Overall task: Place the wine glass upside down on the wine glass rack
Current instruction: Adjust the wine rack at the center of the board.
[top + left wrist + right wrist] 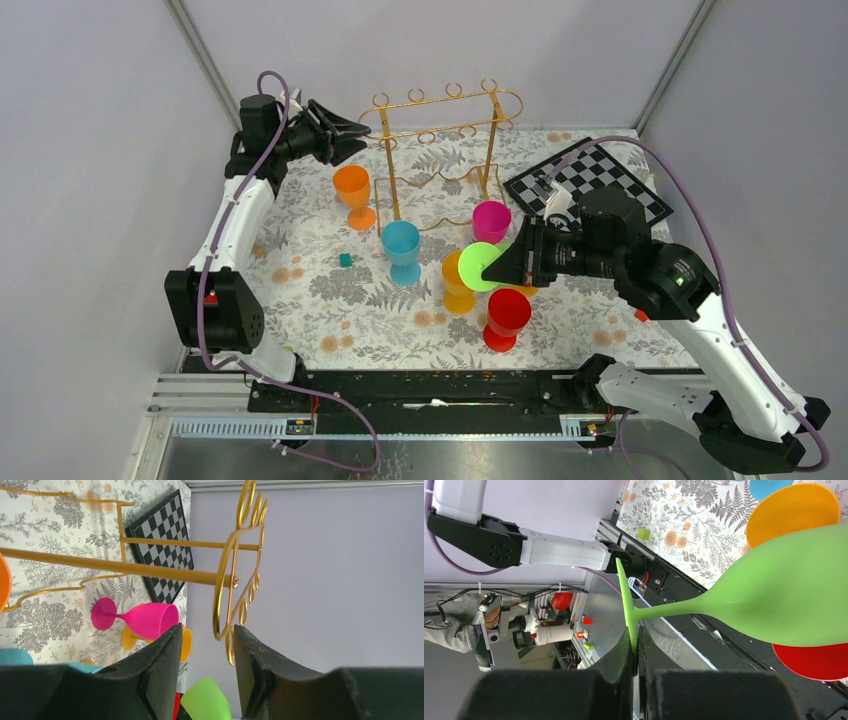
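Observation:
My right gripper (512,265) is shut on the foot of a green wine glass (480,266). It holds the glass upside down above the table, bowl pointing down. In the right wrist view the fingers (634,645) pinch the thin green foot, and the bowl (784,595) fills the right side. The gold wire rack (440,110) stands at the back centre with nothing hanging on it. My left gripper (355,130) is open and empty beside the rack's left end. In the left wrist view the gripper (207,635) has the rack's looped rail (150,570) just ahead.
Orange (352,190), blue (401,245), pink (491,220), yellow (455,280) and red (507,315) glasses stand upright on the floral cloth in front of the rack. A chessboard (590,180) lies at the back right. A small teal cube (345,259) lies left of the blue glass.

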Controlling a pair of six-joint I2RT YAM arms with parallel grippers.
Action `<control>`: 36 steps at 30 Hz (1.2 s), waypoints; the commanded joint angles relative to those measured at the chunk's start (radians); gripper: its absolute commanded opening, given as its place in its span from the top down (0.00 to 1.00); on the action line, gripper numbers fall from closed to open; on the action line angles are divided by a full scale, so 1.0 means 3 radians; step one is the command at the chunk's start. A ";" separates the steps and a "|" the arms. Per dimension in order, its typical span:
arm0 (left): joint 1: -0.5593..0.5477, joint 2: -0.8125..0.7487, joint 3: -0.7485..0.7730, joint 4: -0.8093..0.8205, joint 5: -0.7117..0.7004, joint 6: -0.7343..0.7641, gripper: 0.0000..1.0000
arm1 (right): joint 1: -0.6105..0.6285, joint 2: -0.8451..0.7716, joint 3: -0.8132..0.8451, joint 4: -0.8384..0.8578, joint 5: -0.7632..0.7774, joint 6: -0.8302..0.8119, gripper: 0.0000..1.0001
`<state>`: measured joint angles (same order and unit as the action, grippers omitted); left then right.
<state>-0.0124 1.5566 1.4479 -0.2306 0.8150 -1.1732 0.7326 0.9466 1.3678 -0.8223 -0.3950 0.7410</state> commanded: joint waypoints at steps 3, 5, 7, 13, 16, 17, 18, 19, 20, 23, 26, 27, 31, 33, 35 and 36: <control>0.0005 0.0076 0.0259 0.0336 0.0117 -0.0052 0.66 | -0.0035 -0.0019 0.0220 -0.0056 -0.0029 0.0001 1.00; 0.0006 0.0072 0.0224 0.0335 0.0110 -0.0036 0.73 | -0.0040 -0.0013 0.0233 -0.0056 -0.0028 0.0012 1.00; -0.0002 0.0037 0.0173 0.0336 0.0093 -0.0015 0.82 | -0.0042 -0.0001 0.0241 -0.0061 -0.0023 0.0021 1.00; -0.0075 -0.0036 0.0046 0.0309 0.0073 0.0002 0.98 | -0.0055 0.0012 0.0298 -0.0056 0.0066 0.0075 1.00; -0.0156 -0.0064 0.0042 0.0311 0.0031 -0.0043 1.00 | -0.0059 0.0008 0.0328 -0.0057 0.0158 0.0098 1.00; -0.0184 -0.0070 0.0042 0.0334 0.0017 -0.0084 1.00 | -0.0060 0.0002 0.0335 -0.0054 0.0191 0.0109 1.00; -0.0214 -0.0075 0.0042 0.0373 0.0010 -0.0133 1.00 | -0.0060 -0.0004 0.0339 -0.0059 0.0226 0.0116 1.00; -0.0241 -0.0077 0.0042 0.0404 0.0002 -0.0186 1.00 | -0.0066 -0.0009 0.0340 -0.0060 0.0247 0.0118 1.00; -0.0260 -0.0090 0.0045 0.0419 -0.0014 -0.0227 1.00 | -0.0065 -0.0012 0.0351 -0.0059 0.0259 0.0129 1.00; -0.0302 -0.0151 0.0015 0.0422 -0.0096 -0.0311 1.00 | -0.0070 -0.0023 0.0368 -0.0059 0.0275 0.0146 1.00; -0.0334 -0.0249 -0.0053 0.0435 -0.0168 -0.0387 1.00 | -0.0076 -0.0041 0.0380 -0.0054 0.0310 0.0157 1.00; -0.0340 -0.0291 -0.0085 0.0441 -0.0196 -0.0412 1.00 | -0.0079 -0.0048 0.0383 -0.0053 0.0326 0.0161 1.00; -0.0352 -0.0517 -0.0260 0.0442 -0.0328 -0.0487 1.00 | -0.0085 -0.0064 0.0409 -0.0054 0.0381 0.0166 1.00; -0.0357 -0.0626 -0.0354 0.0444 -0.0384 -0.0515 1.00 | -0.0093 -0.0067 0.0426 -0.0055 0.0397 0.0174 1.00; -0.0361 -0.0735 -0.0415 0.0441 -0.0425 -0.0536 1.00 | -0.0094 -0.0065 0.0444 -0.0051 0.0402 0.0179 1.00; -0.0366 -0.0780 -0.0447 0.0438 -0.0451 -0.0541 1.00 | -0.0092 -0.0062 0.0453 -0.0048 0.0403 0.0180 1.00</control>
<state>-0.1158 1.4254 1.3262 -0.1894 0.7052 -1.3128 0.7136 0.9394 1.4559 -0.8536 -0.2970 0.7860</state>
